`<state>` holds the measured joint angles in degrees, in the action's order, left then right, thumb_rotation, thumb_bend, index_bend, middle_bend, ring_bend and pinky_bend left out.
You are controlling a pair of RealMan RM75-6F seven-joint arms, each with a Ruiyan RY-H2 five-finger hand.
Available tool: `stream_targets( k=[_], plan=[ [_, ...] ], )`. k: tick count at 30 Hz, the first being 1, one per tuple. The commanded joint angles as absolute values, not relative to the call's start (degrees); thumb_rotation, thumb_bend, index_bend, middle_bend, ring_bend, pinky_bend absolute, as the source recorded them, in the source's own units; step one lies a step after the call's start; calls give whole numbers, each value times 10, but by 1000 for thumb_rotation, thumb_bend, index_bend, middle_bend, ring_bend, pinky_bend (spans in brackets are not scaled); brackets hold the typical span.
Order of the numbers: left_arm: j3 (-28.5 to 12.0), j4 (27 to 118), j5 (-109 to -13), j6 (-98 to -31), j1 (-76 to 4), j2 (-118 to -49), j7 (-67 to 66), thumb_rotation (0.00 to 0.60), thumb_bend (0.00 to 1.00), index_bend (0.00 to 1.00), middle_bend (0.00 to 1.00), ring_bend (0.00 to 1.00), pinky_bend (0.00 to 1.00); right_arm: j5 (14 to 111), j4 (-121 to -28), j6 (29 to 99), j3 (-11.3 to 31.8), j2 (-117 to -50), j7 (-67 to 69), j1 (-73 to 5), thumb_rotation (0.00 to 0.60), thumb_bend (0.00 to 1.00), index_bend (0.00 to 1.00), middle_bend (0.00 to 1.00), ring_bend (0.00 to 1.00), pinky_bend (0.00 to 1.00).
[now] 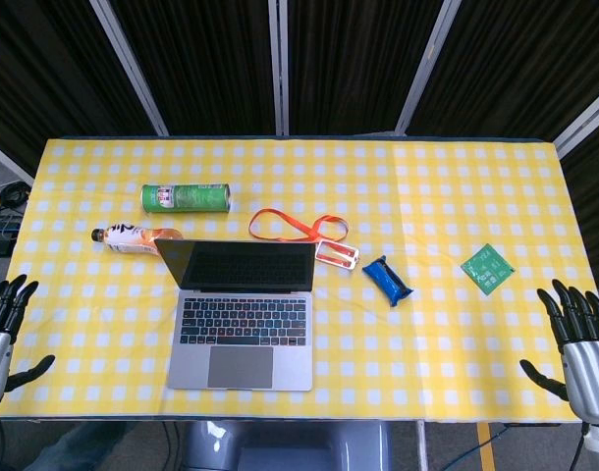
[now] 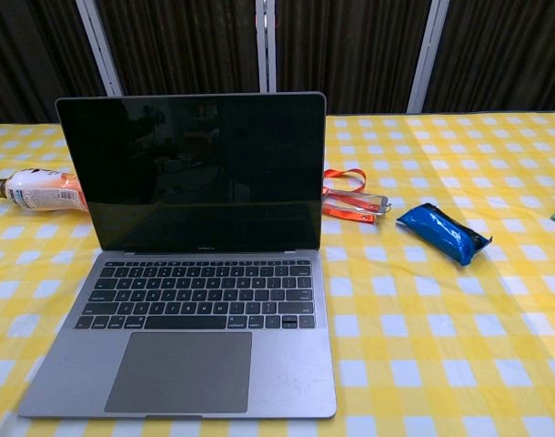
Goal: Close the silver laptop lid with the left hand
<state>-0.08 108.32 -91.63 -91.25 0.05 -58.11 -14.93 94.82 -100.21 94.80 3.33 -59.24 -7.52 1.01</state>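
Head view, step: the task is looking not yet begun; the silver laptop (image 1: 243, 312) is sitting open on the yellow checked surface (image 1: 447, 334), its lid (image 1: 243, 265) standing up toward the far side and its keyboard facing the robot.
Head view, left hand: the left hand (image 1: 3, 334) is hovering at the near left corner of the surface, well apart from the laptop, its fingers (image 1: 7, 299) spreading wide and holding nothing.
Head view, right hand: the right hand (image 1: 579, 348) is waiting at the near right corner, fingers likewise splayed wide and empty, touching nothing that can be made out.
Head view, next move: by my judgement the left hand is needing to travel in toward the lid's top edge, get behind it and press it forward and down; the bottle (image 1: 133, 238) and green can (image 1: 186, 198) are lying just beyond the lid's left side and could get knocked.
Chest view, laptop: the laptop (image 2: 191, 337) is filling the left half, its lid (image 2: 197, 173) standing close to upright, screen dark.
Chest view, hands: neither hand is showing here, so nothing is touching the lid.
Chest view, neighbours: the orange lanyard (image 2: 348, 196) and blue packet (image 2: 441, 233) are lying to the right, apart from the laptop.
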Motion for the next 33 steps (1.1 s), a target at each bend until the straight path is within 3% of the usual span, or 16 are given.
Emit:
stream_targets(
  k=[1,9,10,12,14,16,17,25,33],
  plan=[
    [-1,1083,-918,-914,1,-581,-151,600,0,0,0,0,0,950,-1003,949,33,-591,-75,10,600,0,20,0,0,0],
    [6,1101,-911,-869,-16,-564,-127,600,6,0,0,0,0,947,-1005,950,33,-591,-70,11,600,0,20,0,0,0],
    [4,1105,-906,-856,-25,-562,-119,600,75,0,0,0,0,947,-1005,951,34,-590,-68,11,600,0,20,0,0,0],
    [-5,1110,-896,-834,-41,-561,-106,600,349,0,0,0,0,946,-1005,951,34,-590,-66,11,600,0,20,0,0,0],
    [-21,1116,-882,-801,-68,-559,-87,600,767,0,0,0,0,943,-1004,947,34,-590,-66,10,600,0,20,0,0,0],
    [-36,1119,-870,-772,-93,-555,-72,600,958,0,0,0,0,939,-1003,943,35,-591,-66,8,600,0,20,0,0,0],
    [-47,1120,-863,-756,-109,-554,-67,600,997,0,0,0,0,937,-1002,941,35,-591,-66,7,600,0,20,0,0,0],
    [-141,1110,-767,-622,-249,-567,-104,600,1000,0,0,0,0,922,-995,926,39,-601,-81,1,600,0,24,0,0,0],
    [-173,1056,-597,-493,-388,-641,-183,600,1000,80,2,3,0,904,-987,913,42,-611,-93,-4,600,0,20,0,0,0]
  ],
)
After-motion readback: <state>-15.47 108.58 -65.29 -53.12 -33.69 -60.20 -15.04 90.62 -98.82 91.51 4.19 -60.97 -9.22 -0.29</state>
